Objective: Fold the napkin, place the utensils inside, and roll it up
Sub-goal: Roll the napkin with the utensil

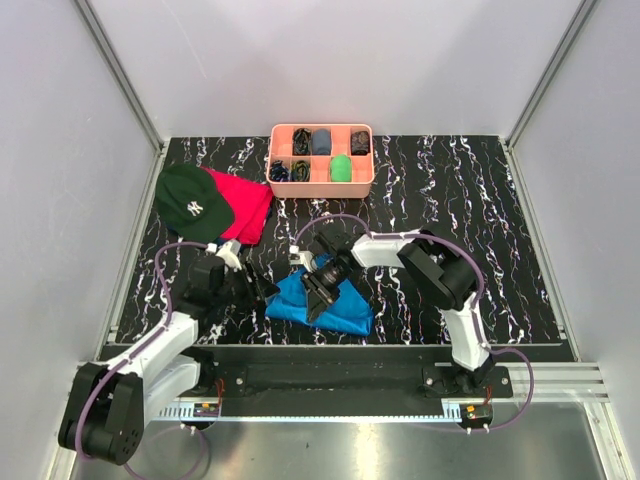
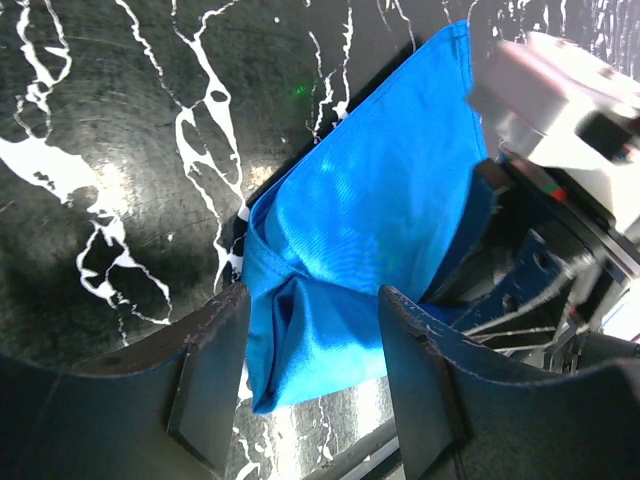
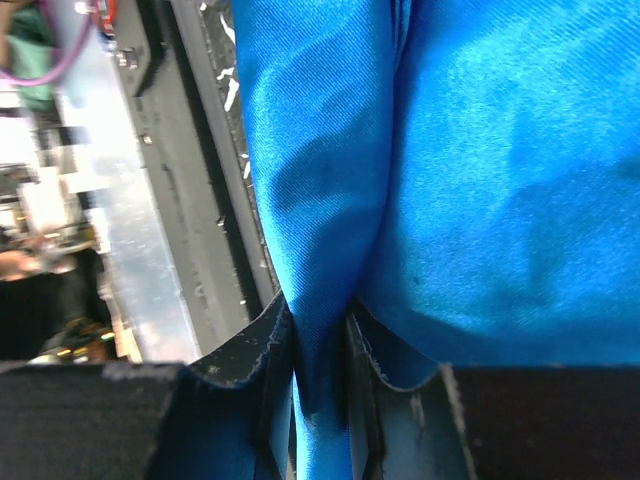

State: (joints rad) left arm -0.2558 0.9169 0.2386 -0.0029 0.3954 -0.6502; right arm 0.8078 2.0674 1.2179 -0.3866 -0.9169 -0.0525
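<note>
Bright blue napkin in a rumpled, partly folded heap on the black marbled table, close to the near edge and roughly midway between the two arms.

Right gripper down on the heap's left half, reaching in from the right. In the right wrist view, right gripper pressed together on a raised ridge of the napkin, blue cloth squeezed between the two dark fingers and running on below them.

Left gripper just to the left of the heap, low over the table. In the left wrist view, left gripper spread wide, a doubled-over corner of the napkin lying on the table in the gap between the fingers (clamped by neither of them, as far as can be told). Part of the right arm's white and black wrist in at the right of that same view, over the cloth.

Pink tray at the far middle of the table, well apart from the napkin, with small dark bundles plus one blue and one green in its compartments. Dark green cap with a white logo at far left, resting partly on a red cloth.
</note>
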